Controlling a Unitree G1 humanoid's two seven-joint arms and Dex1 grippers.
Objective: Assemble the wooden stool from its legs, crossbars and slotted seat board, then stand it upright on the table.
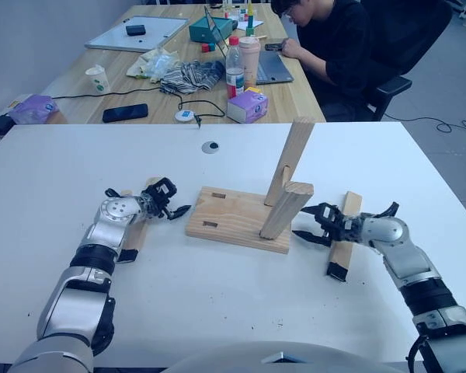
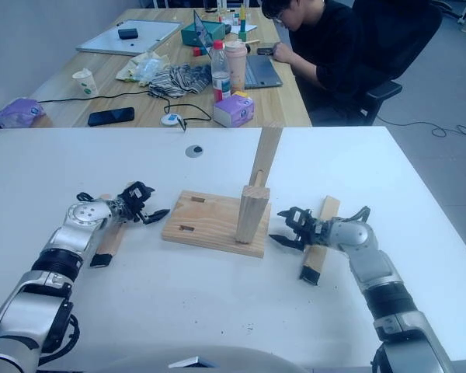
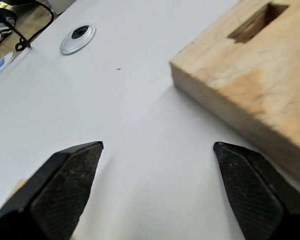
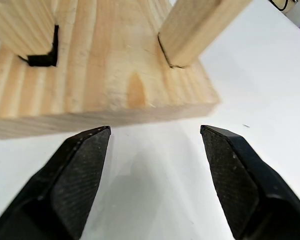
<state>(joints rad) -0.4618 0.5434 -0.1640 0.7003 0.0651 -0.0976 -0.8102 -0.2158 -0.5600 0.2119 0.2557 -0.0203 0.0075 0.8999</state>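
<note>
Flanking the seat board, left gripper and right gripper sit low, jaws spread.

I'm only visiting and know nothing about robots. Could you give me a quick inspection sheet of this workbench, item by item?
surface: white table, smooth.
job's things: seat board lies flat; near leg and far leg stand tilted in its right slots; left slots are empty; left bar lies under the left arm, right bar under the right arm.
clutter: round metal grommet set in the table.
tools: left tool open by the board's left edge; right tool open by its right edge; both hold nothing.
cables: black cable on the desk behind.
surroundings: wooden desk with bottle, phone, cup.
</note>
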